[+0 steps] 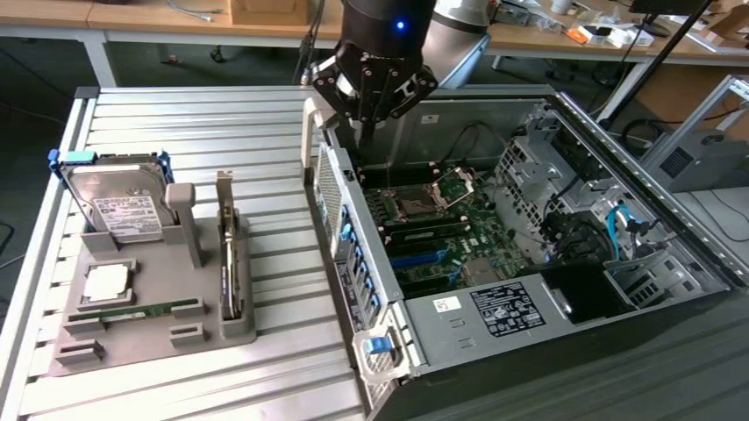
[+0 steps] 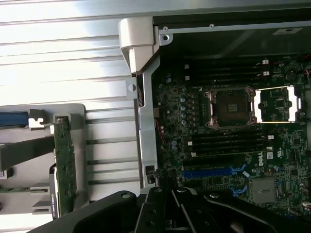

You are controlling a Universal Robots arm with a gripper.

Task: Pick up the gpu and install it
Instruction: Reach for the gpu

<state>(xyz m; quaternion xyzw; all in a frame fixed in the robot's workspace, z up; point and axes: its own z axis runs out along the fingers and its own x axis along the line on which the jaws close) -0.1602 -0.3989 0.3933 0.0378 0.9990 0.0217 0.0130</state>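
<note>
**My fingers [image 1: 365, 127], shut on nothing, above the open case [image 1: 492, 342].**
The gpu [image 1: 227, 254] stands on edge in the holder [image 1: 140, 338], on the exterior view's left of the case. It is probably light, stiff and fragile, best pinched along its top edge.

Soft, even overhead light falls on the slatted desk [image 1: 210, 123], leaving only faint shadows. In the wrist view its pale slats glare almost white, the open computer case [image 1: 468, 228] lies dimmer, and the claw [image 2: 164, 189] is a black silhouette.
</note>
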